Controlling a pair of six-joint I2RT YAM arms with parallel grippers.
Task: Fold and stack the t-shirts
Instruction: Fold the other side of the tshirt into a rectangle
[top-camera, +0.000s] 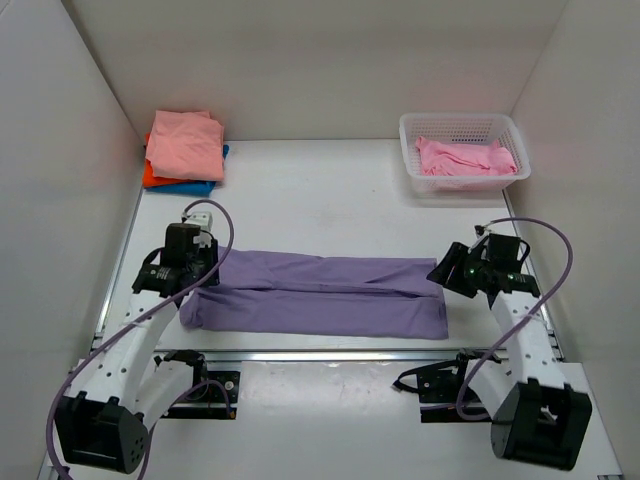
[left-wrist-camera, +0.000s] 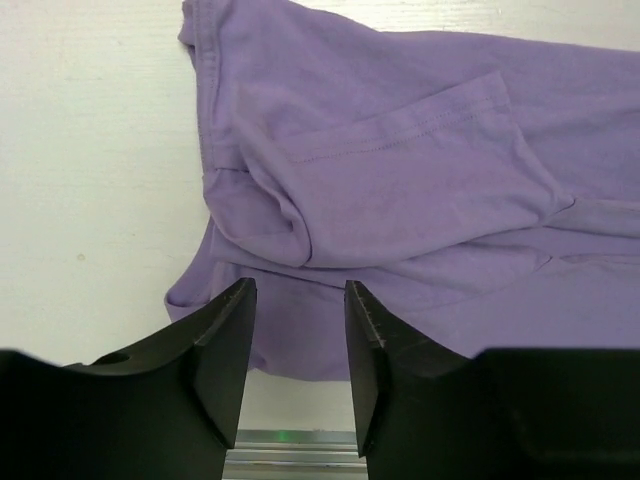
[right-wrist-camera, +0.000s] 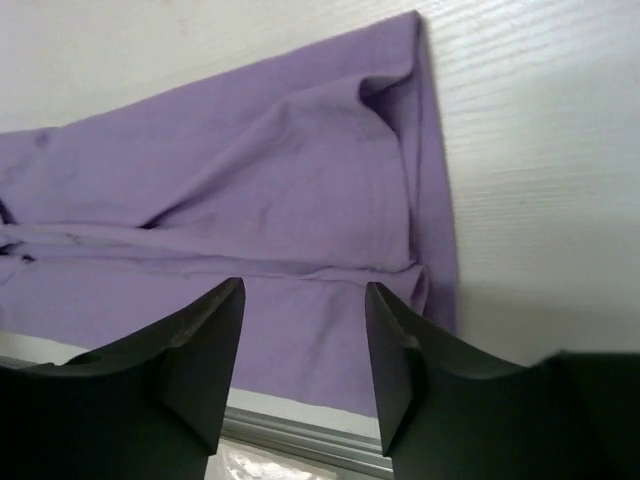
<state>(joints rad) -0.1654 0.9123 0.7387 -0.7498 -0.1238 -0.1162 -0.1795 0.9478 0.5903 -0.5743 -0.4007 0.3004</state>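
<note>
Top external: basket (top-camera: 408, 150) back right, shirt stack (top-camera: 186, 145) back left

Centre: folded lavender cloth t-shirt (top-camera: 320, 295). Behind left: stacked salmon, orange, blue t-shirts (top-camera: 186, 145). Behind right: pink t-shirt (top-camera: 465, 160) in white mesh basket (top-camera: 460, 118).

A soft lavender-purple cloth t-shirt (right-wrist-camera: 250, 170) lies flat on a white table (right-wrist-camera: 540, 150), folded lengthwise into a long band with a crease along its middle. Its end forms a straight edge, with bare table beyond it. Close up, the right gripper (right-wrist-camera: 304, 290) hangs over the cloth, its two black fingers parted and holding nothing. A silver metal strip (right-wrist-camera: 300, 430) lines the table's edge beneath them.
</note>
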